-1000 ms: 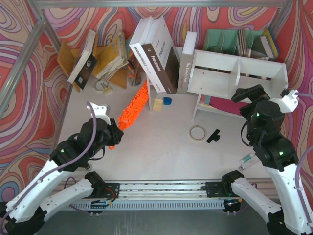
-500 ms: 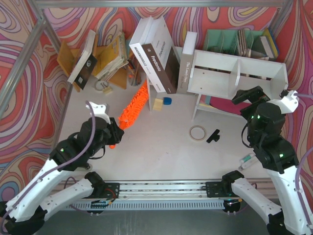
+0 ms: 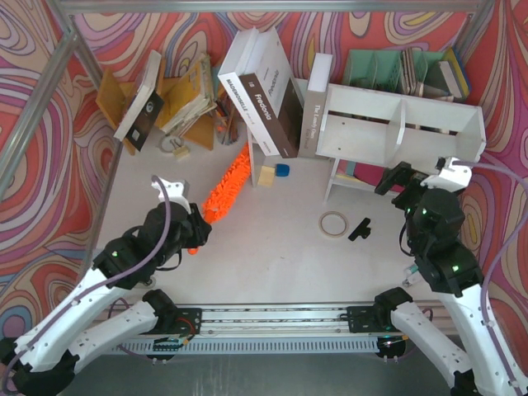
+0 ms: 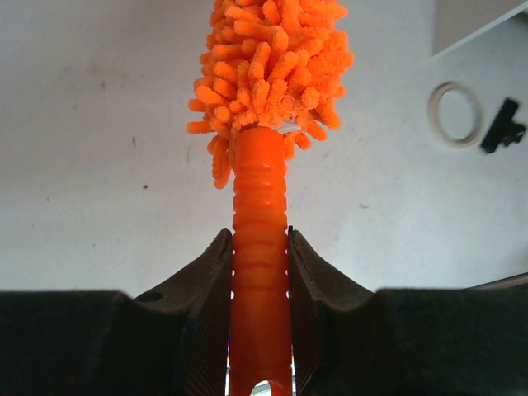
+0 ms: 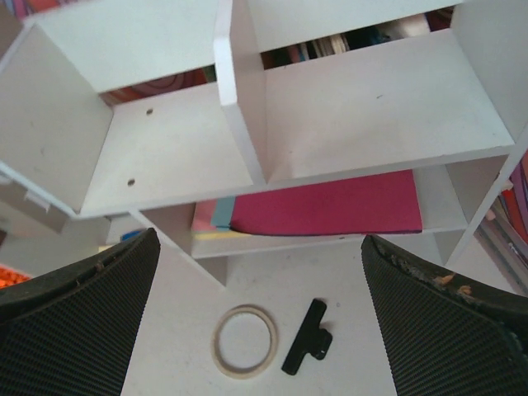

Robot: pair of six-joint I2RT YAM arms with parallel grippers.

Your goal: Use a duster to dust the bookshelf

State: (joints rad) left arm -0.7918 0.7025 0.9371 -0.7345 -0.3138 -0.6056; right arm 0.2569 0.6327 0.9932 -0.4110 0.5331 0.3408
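A white counter [image 3: 272, 256] sits boxed in by wall panels [image 3: 41, 165] swirled in pink, orange and purple. The left jaws are clamped on the ribbed handle of the orange duster [image 4: 262, 165], its shaggy head reaching toward leaning books [image 3: 260, 103]. The white bookshelf [image 3: 396, 128] stands at the back right. The right jaws gape wide and empty before it, near a tape ring [image 5: 245, 341] and black clip [image 5: 307, 347].

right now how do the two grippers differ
The left gripper is shut on the duster's orange handle; the right gripper stands wide open and holds nothing. The left one points along the table with the fluffy head ahead of it; the right one faces the bookshelf, with a tape ring and a black clip on the table in its view. Both have dark textured pads.
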